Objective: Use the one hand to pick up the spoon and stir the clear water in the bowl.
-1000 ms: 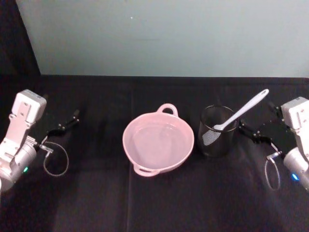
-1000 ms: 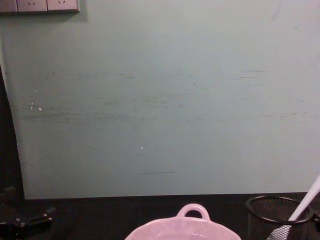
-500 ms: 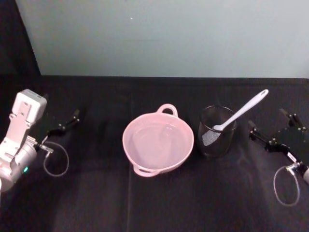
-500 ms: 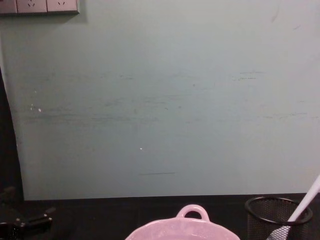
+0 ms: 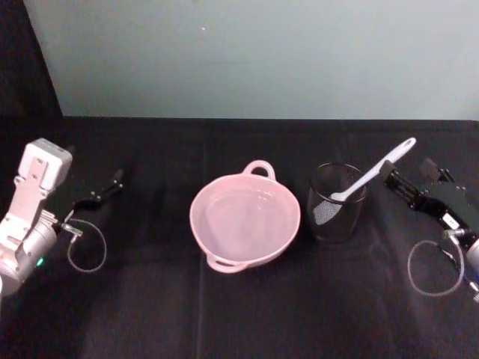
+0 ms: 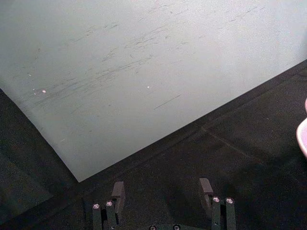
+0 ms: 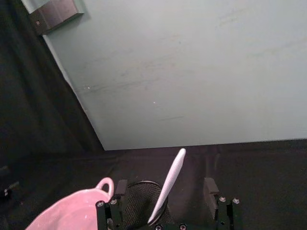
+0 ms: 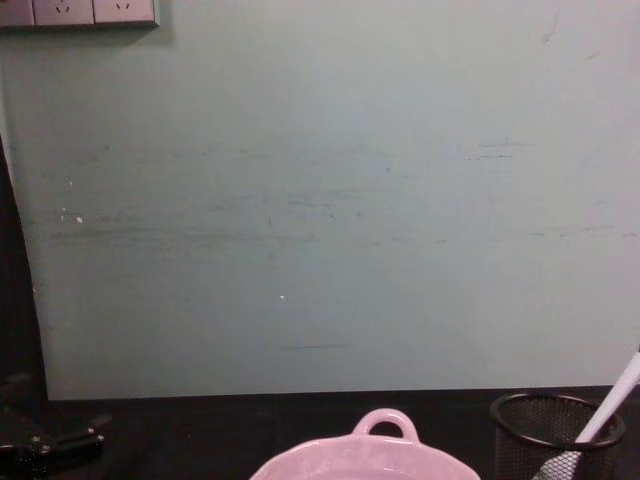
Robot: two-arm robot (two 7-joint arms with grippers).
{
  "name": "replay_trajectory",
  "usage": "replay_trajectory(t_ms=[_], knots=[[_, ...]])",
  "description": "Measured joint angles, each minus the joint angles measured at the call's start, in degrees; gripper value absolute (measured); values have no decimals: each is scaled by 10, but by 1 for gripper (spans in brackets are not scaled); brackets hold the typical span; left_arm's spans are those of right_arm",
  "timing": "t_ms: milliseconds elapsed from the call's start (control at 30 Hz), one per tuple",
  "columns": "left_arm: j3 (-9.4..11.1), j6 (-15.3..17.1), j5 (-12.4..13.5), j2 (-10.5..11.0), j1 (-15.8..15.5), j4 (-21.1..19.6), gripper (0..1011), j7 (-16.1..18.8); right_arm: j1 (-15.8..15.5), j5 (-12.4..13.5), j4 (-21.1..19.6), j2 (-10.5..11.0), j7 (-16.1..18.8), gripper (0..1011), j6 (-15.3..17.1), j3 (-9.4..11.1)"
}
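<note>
1. The bowl (image 5: 194, 218) is finished in glossy pale pink, and the clear water (image 5: 243, 224) in it is colourless, hardly told from the pink.
2. The spoon (image 5: 372, 173) is plain white.
3. The mesh cup (image 5: 335, 218) is made of black wire mesh.
4. The surface (image 5: 247, 314) is covered in plain black.
5. The left claw (image 6: 161, 188) and the right claw (image 5: 406, 168) are finished in black.
6. The wall (image 5: 254, 60) is painted pale grey-green, marked with faint dark scuffs.

A scuffed pale green wall (image 8: 320, 200) is standing beyond the right gripper (image 7: 165, 188); a black tablecloth (image 5: 239, 314) is lying beneath it.
</note>
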Motion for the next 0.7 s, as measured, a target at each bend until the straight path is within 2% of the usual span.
replay_trajectory(t_ms=[200,500,700], knots=[[0,0,0,0,0,0,1011,0,27,15,21,-18,8,1003,33,1],[0,0,0,0,0,0,1011,0,62,16,52,-31,14,1003,61,-1],[0,0,0,0,0,0,1011,0,79,12,69,-38,17,1002,67,-7]])
